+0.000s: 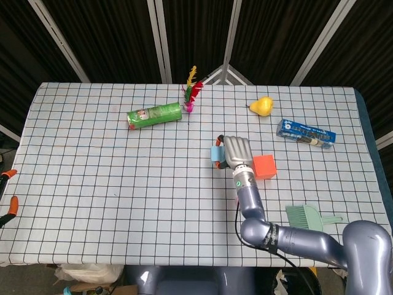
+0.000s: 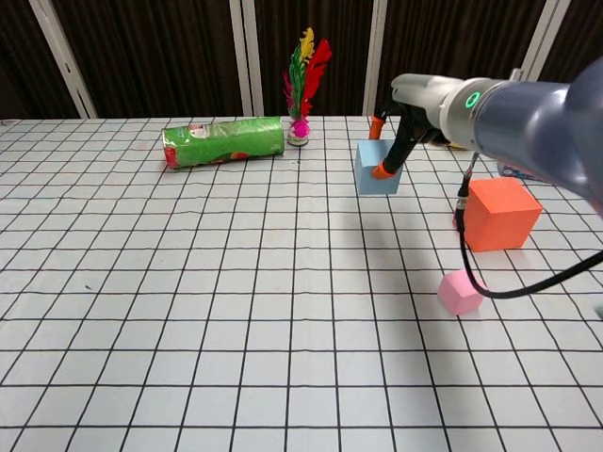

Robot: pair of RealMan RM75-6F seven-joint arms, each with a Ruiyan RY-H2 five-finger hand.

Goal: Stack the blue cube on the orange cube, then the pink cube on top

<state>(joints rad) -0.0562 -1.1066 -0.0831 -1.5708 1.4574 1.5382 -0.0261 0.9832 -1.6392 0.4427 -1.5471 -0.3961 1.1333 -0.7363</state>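
My right hand [image 1: 236,152] [image 2: 403,134] grips the blue cube [image 1: 217,153] [image 2: 376,169] from the right and holds it off the table. The orange cube [image 1: 264,166] [image 2: 502,213] sits on the cloth just right of the hand, a little lower than the blue cube in the chest view. Nearer to me, the pink cube [image 2: 460,292] lies alone on the table; in the head view my arm hides it. Only the head view shows fingers of my left hand.
A green can [image 1: 155,115] [image 2: 223,141] lies on its side at the back left beside a feather shuttlecock [image 1: 191,92] [image 2: 303,85]. A yellow pear [image 1: 263,106] and a blue box [image 1: 305,133] are at the back right. A green brush [image 1: 310,218] lies near the front right.
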